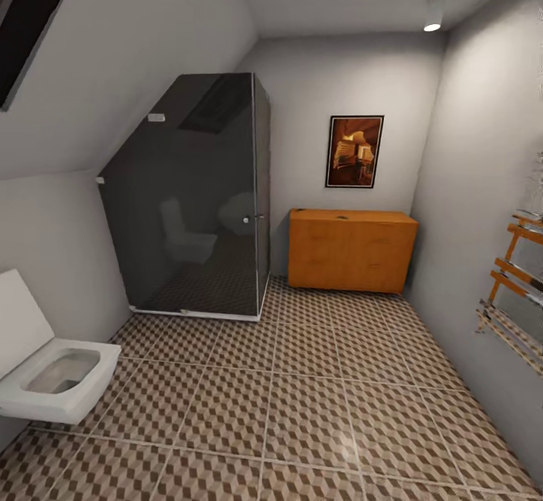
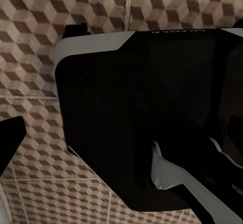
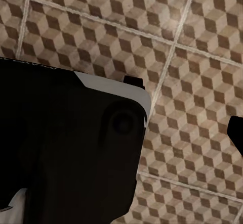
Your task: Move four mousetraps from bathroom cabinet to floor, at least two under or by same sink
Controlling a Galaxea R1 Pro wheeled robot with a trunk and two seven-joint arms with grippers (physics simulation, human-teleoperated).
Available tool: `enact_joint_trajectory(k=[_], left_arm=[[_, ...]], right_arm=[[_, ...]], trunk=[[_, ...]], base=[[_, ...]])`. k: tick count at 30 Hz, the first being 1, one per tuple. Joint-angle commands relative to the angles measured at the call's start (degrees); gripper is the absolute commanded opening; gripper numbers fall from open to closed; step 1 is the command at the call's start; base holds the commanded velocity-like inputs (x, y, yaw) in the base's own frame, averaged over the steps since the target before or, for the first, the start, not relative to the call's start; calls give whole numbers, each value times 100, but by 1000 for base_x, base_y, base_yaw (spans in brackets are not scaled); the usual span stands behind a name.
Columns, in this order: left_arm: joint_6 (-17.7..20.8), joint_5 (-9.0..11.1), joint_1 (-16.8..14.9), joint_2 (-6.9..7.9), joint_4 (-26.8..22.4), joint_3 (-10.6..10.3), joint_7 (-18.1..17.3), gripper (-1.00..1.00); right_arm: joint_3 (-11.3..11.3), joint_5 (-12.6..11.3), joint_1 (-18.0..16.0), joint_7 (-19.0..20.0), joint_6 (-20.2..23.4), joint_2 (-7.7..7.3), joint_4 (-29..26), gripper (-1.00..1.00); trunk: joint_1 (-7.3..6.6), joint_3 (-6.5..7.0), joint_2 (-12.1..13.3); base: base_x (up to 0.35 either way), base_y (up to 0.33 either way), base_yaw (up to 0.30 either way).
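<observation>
The cabinet (image 1: 352, 250) stood against the far wall, cube-patterned floor (image 1: 302, 395) before it, shower (image 1: 192, 199) just beside it; fingers' state could not be told.

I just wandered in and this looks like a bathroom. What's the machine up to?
Nothing is being handled yet. The robot looks across the patterned bathroom floor toward the orange-brown cabinet against the far wall, drawers shut. A dark glass shower stall stands left of the cabinet, and a white toilet is nearer on the left. Both wrist cameras look down at floor tiles past dark robot parts; whether either hand is open can't be told. No mousetraps can be made out.
</observation>
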Motion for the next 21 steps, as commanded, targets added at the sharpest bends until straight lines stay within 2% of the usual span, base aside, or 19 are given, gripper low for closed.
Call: enact_joint_trajectory(k=[1,8,21], left_arm=[[27,59,-3,3,-8,-45,19,100],[37,72,-3,9,85,-44,-18,100],[48,82,-4,11,153,-41,-28,100]], right_arm=[[-21,38,-10,7,-29,-2,18,100],[-21,38,-10,4,-29,-2,18,100],[-21,38,-10,12,-39,-2,18,100]], trunk=[[3,-12,-10],[3,-12,-10],[3,-12,-10]], base=[[159,0,-70],[247,-53,-29],[304,-131,-2]])
